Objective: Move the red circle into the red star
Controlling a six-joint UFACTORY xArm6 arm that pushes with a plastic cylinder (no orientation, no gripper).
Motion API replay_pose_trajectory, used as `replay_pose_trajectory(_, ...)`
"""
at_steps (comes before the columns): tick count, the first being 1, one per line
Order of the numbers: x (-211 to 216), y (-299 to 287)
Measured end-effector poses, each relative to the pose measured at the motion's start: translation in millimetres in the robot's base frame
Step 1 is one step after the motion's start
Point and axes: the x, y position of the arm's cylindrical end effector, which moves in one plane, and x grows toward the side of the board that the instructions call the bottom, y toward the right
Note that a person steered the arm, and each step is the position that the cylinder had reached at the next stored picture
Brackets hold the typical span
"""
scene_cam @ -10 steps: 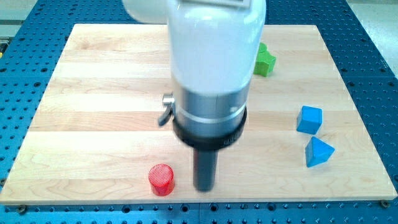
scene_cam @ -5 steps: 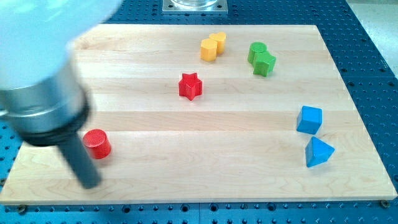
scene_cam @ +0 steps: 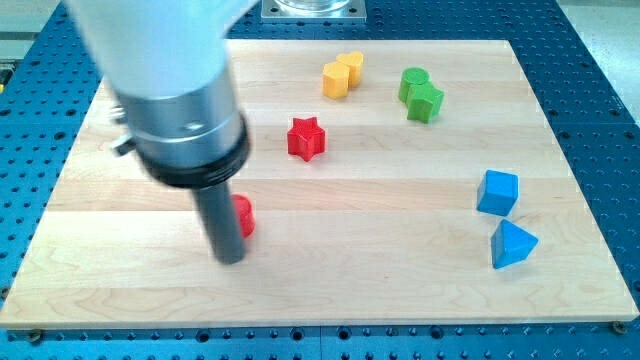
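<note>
The red circle point(scene_cam: 243, 215) sits left of the board's middle, mostly hidden behind my rod; only its right edge shows. My tip point(scene_cam: 230, 260) rests on the board just below and left of it, touching or nearly so. The red star point(scene_cam: 307, 138) lies up and to the right of the circle, about a hand's width away, in the upper middle of the board.
Two yellow blocks point(scene_cam: 342, 75) and two green blocks point(scene_cam: 421, 94) sit near the view's top. A blue cube point(scene_cam: 498, 191) and a blue triangle point(scene_cam: 512, 244) sit at the right. The wooden board point(scene_cam: 400, 290) lies on a blue perforated table.
My rod has swung right from the lower left. The red circle has moved right and a little up, from about the left edge area toward the middle.
</note>
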Motion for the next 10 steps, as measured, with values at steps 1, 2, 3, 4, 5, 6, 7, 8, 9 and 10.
replay_pose_trajectory(1, -49.2, 34.3)
replay_pose_trajectory(2, -43.7, 43.0)
replay_pose_trajectory(3, -19.9, -11.1)
replay_pose_trajectory(4, -71.4, -10.3)
replay_pose_trajectory(5, -105.5, 27.9)
replay_pose_trajectory(6, -82.4, 0.4)
replay_pose_trajectory(7, -80.9, 102.8)
replay_pose_trajectory(8, -114.2, 228.7)
replay_pose_trajectory(9, -123.0, 309.7)
replay_pose_trajectory(10, -86.8, 343.4)
